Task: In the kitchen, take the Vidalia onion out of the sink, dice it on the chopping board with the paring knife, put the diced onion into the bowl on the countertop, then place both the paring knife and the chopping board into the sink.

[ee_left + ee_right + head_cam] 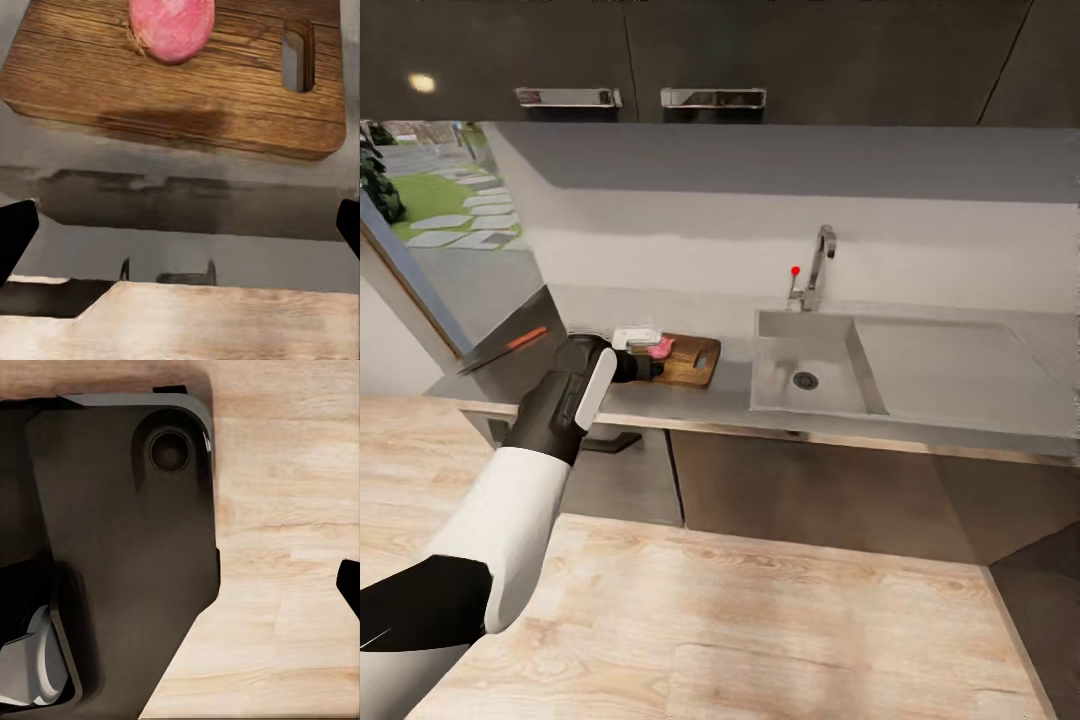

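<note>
The pinkish Vidalia onion rests whole on the brown chopping board, which lies on the grey countertop left of the sink. A white bowl stands just behind the board's left end. My left gripper hangs open over the counter's front edge, short of the board, with nothing between its fingertips. A slim red streak, possibly the paring knife, lies on the grey surface at the far left. My right gripper points down, open, one fingertip showing.
The steel basin holds nothing but its drain; a chrome faucet and red knob stand behind it, and a flat draining surface extends right. Dark wall cabinets hang overhead. My dark base sits on the wood floor.
</note>
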Robot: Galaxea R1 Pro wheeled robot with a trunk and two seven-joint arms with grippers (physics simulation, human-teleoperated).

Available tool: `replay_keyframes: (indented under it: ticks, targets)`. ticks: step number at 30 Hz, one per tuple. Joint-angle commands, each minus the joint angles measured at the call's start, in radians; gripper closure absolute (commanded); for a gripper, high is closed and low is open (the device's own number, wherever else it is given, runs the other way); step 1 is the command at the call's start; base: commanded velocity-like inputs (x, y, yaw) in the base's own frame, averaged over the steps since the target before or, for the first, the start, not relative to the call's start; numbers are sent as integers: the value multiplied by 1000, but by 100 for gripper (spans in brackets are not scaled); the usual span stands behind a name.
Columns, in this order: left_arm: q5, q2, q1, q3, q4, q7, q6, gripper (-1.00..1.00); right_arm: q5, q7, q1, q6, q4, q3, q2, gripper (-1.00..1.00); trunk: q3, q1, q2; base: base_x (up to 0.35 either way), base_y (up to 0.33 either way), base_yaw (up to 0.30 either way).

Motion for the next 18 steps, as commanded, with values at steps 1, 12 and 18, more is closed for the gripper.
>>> replay_keyframes:
  ticks: [1, 12, 18]
  targets:
    - [11, 0, -1, -1, 17, 10, 2, -100, 11, -4, -1, -3, 1, -8, 0, -100, -1, 0, -1, -337, 0, 0]
    - [11, -2, -1, -3, 106, 9, -3, -100, 11, -4, -1, -5, -1, -11, -1, -100, -1, 0, -1, -337, 0, 0]
    - [11, -5, 0, -3, 205, 4, -6, -100, 12, -3, -1, -11, -9, -11, -3, -100, -1, 0, -1, -264, 0, 0]
